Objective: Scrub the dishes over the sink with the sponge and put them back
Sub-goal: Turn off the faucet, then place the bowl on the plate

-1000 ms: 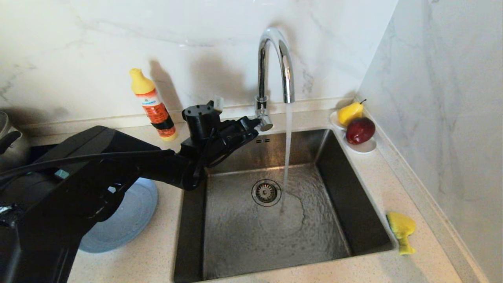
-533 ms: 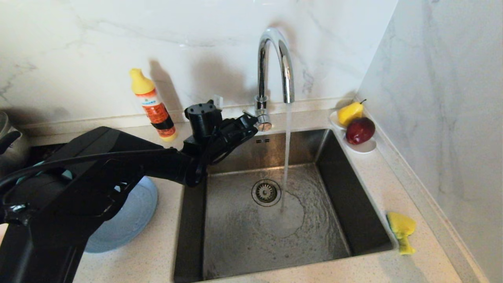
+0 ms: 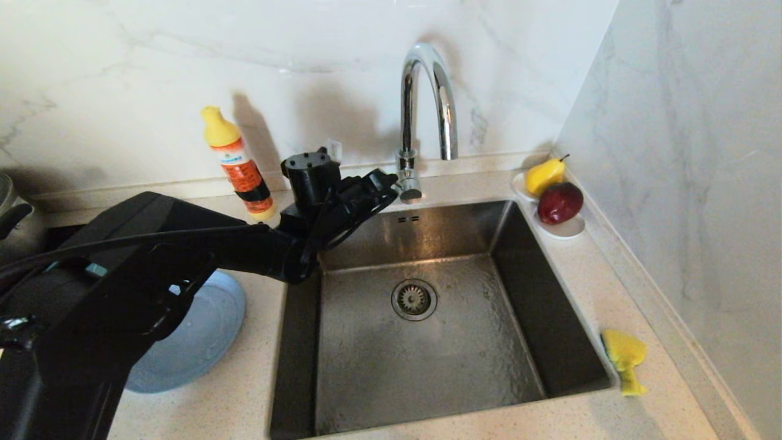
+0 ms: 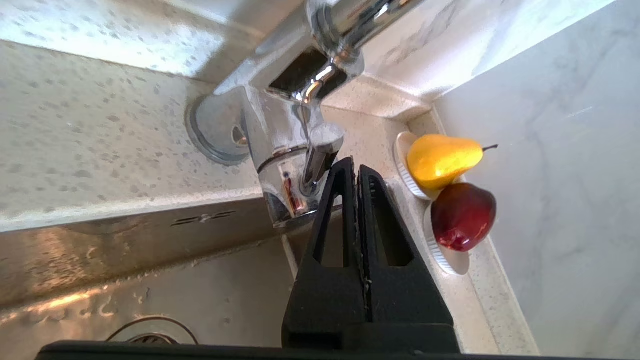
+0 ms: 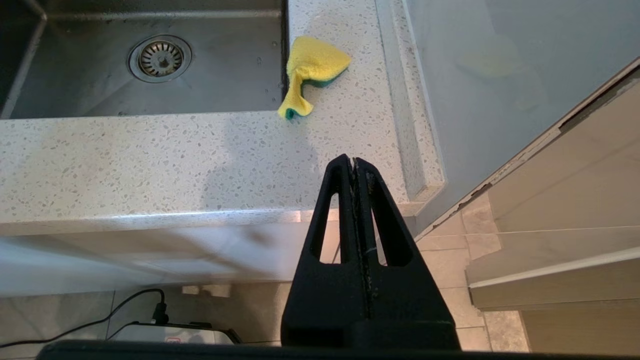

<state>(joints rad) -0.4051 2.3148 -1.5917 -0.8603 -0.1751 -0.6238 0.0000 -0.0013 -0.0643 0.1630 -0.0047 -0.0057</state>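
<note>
The steel sink (image 3: pixel 379 360) is wet, and no water runs from the curved tap (image 3: pixel 421 91). My left gripper (image 3: pixel 388 182) is shut and empty, its tips against the tap's lever (image 3: pixel 408 184). In the left wrist view the shut left gripper (image 4: pixel 355 167) touches that lever (image 4: pixel 320 160). The blue-grey plate (image 3: pixel 201 342) lies on the counter left of the sink, half hidden by my left arm. A crumpled yellow-and-green sponge (image 3: pixel 623 357) lies on the counter right of the sink. In the right wrist view my right gripper (image 5: pixel 354 161) is shut with its tips over the counter's front edge, short of the sponge (image 5: pixel 310 70).
A yellow-capped detergent bottle (image 3: pixel 235 165) stands behind the left arm. A small white dish (image 3: pixel 568 230) with a pear (image 3: pixel 544 174) and an apple (image 3: pixel 559 201) sits in the back right corner. A side wall (image 3: pixel 702 183) closes the right. A steel pot (image 3: pixel 9 208) shows at the far left.
The stream from the tap has stopped. My left gripper has moved slightly back and up with the tap's lever. The water in the basin has drained away.
</note>
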